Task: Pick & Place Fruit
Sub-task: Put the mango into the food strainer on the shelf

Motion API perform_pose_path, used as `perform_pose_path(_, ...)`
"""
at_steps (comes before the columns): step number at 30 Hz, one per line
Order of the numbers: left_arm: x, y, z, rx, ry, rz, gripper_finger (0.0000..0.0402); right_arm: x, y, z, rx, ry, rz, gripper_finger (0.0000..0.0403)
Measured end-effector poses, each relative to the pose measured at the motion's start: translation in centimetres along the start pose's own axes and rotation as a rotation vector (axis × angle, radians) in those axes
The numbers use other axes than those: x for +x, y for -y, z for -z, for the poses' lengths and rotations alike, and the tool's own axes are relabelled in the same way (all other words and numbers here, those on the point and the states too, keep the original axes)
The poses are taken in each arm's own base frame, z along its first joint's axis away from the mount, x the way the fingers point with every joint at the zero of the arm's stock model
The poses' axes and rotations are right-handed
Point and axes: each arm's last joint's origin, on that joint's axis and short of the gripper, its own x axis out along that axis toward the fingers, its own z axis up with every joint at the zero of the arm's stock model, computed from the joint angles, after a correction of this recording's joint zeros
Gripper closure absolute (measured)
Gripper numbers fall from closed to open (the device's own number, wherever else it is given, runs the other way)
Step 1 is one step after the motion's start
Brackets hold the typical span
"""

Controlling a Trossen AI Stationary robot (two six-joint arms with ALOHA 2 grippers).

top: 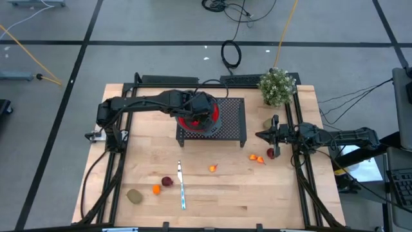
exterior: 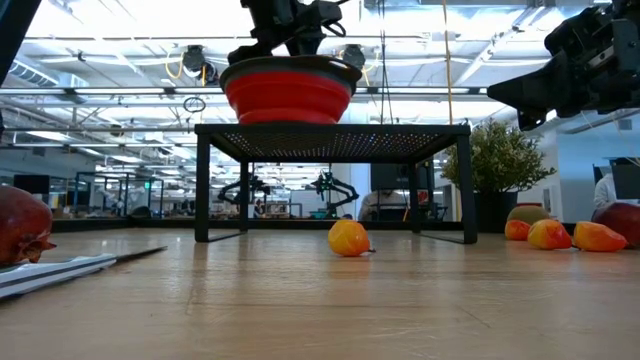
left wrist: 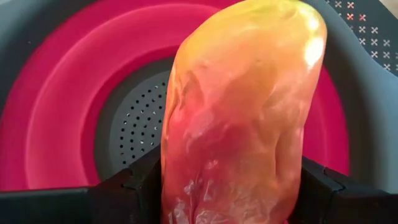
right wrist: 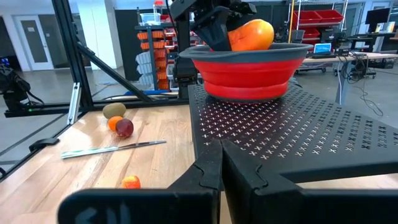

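Observation:
The large red-orange oval fruit (left wrist: 242, 112) is between the fingers of my left gripper (top: 199, 115), above the round red bowl (right wrist: 252, 68). The bowl stands on a black perforated stand (top: 233, 122). In the right wrist view the fruit (right wrist: 252, 34) shows above the bowl's grey rim. On the table lie a kiwi-like fruit (top: 134, 196), a tiny orange one (top: 156, 189), a dark red one (top: 167, 182) and more orange ones (top: 212, 168) (top: 257, 158). My right gripper (top: 261, 135) waits shut at the table's right side. My left gripper pinches the oval fruit by its two long sides near one end (left wrist: 180, 186), one finger (left wrist: 137, 186) on each side. The fingers slant down from above and lie along the fruit. The fruit sticks out beyond them over the bowl's hollow; whether it touches the bowl is hidden.
A silver knife (top: 181, 187) lies on the wood near the front. A potted plant (top: 278, 86) stands at the far right corner, with a greenish fruit (top: 267, 122) beside the stand. A dark red fruit (top: 271, 153) lies under the right arm. Bare wood shows at the middle.

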Motion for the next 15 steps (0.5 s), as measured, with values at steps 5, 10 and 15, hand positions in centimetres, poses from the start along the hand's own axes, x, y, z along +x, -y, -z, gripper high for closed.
perform_pose_path(5,0.23,0.06,0.02,0.013,-0.006,-0.005,0.0163,0.0,0.0,0.0,0.0,0.0,0.0,0.0403)
perform_pose_path(10,0.27,0.06,0.03,0.022,-0.008,-0.006,0.0163,0.0,0.0,0.0,0.0,0.0,0.0,0.0403)
perform_pose_path(15,0.27,0.05,0.02,0.051,-0.008,-0.006,0.0163,0.0,0.0,0.0,0.0,0.0,0.0,0.0403)
